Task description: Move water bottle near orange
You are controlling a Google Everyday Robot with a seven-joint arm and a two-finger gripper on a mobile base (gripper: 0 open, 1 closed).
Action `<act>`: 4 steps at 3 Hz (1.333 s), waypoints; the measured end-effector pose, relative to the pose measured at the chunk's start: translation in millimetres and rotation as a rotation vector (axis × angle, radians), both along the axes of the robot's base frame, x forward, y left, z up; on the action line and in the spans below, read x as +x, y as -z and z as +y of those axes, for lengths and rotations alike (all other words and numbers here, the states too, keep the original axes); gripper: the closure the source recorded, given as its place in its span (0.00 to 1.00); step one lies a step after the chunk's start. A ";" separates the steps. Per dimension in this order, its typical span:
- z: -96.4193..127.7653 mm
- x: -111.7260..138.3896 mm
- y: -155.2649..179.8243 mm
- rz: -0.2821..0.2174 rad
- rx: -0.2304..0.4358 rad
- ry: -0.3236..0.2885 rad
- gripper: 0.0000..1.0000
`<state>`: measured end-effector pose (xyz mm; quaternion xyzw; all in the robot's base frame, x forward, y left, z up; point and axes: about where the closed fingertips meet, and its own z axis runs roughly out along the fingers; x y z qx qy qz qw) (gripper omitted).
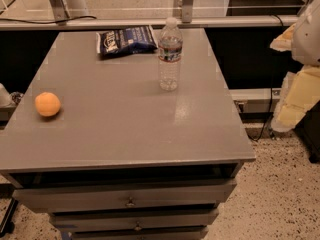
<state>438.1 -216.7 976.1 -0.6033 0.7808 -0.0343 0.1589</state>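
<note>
The water bottle (170, 54) is clear and ribbed, with a white cap and a dark label band. It stands upright on the grey cabinet top (130, 124), right of centre toward the back. The orange (47, 104) lies near the top's left edge, far to the left of the bottle and closer to the front. My gripper (296, 100) shows as white and pale yellow parts at the right edge of the view. It is off the cabinet's right side, well apart from the bottle, and holds nothing that I can see.
A dark blue snack bag (126, 40) lies flat at the back, just left of the bottle. A rail (150, 22) runs behind the cabinet. Drawers (130, 200) are below the front edge. Speckled floor (280, 194) lies to the right.
</note>
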 end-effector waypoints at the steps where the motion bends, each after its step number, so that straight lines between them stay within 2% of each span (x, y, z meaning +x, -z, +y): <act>1: 0.0 0.0 0.0 0.000 0.000 0.000 0.00; 2: 3.7 11.2 8.4 -0.029 0.053 -0.022 0.00; 4: 30.0 72.0 40.0 -0.160 0.241 -0.169 0.00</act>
